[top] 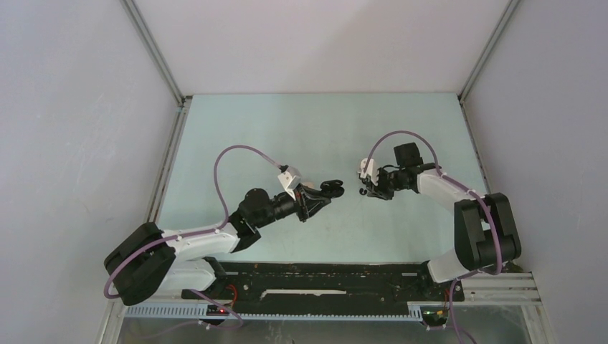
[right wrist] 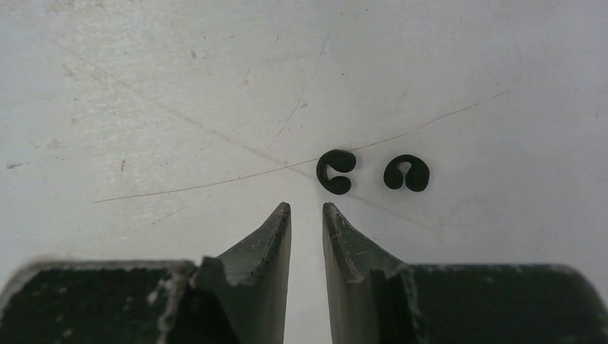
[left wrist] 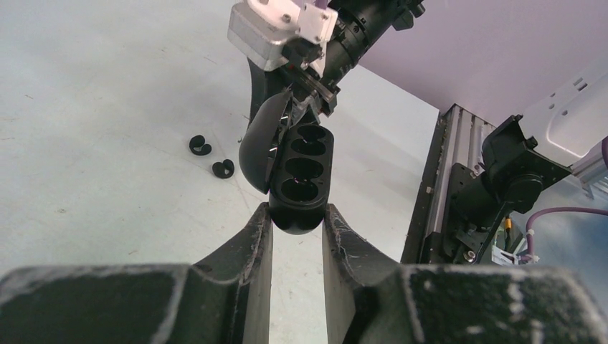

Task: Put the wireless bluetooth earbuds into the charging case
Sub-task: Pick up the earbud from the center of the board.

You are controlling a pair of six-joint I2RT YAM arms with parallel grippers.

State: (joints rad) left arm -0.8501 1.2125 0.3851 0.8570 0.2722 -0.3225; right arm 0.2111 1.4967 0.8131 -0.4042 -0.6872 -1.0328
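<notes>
Pale table (top: 323,129), grey walls. On the left, the left gripper (left wrist: 297,213) was clamped on the base of the charging case (left wrist: 305,168), lid swung back, sockets empty and turned toward the other arm (presented for loading, I'd judge). Right of it, two black earbuds (right wrist: 335,171) lay side by side on the table, not touching. The right gripper (right wrist: 307,209) hovered just short of them, jaws narrowly parted, holding nothing.
</notes>
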